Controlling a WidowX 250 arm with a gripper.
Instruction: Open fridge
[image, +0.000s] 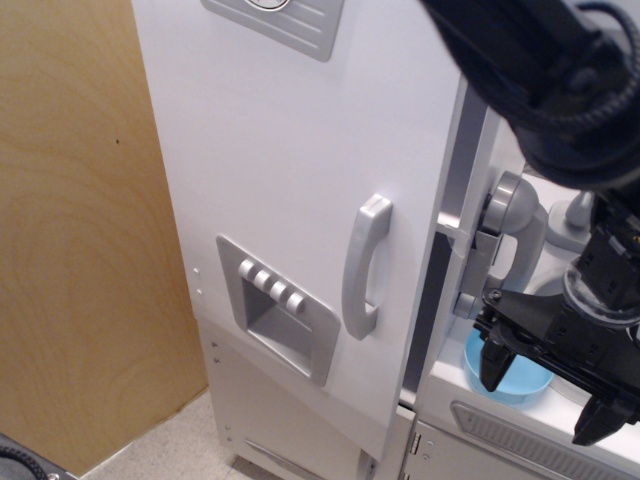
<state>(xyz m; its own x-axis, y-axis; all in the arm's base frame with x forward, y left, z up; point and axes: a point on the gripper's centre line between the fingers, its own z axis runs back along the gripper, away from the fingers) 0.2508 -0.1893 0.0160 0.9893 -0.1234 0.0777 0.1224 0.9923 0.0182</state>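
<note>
Fingers (497, 372): spread wide, holding nothing; your gripper (548, 392) hangs at 4 o'clock, over the blue bowl (505, 385) on the counter (455, 375).
Fridge (290, 180): fills the centre. Door ajar, a dark gap down its right edge at 3 o'clock, likely why you stand clear of it.
Door handle (364, 268): curved, at centre, untouched.
Dispenser panel (278, 312): 7 o'clock of the handle.
Judgement: opening begun, not finished.
</note>
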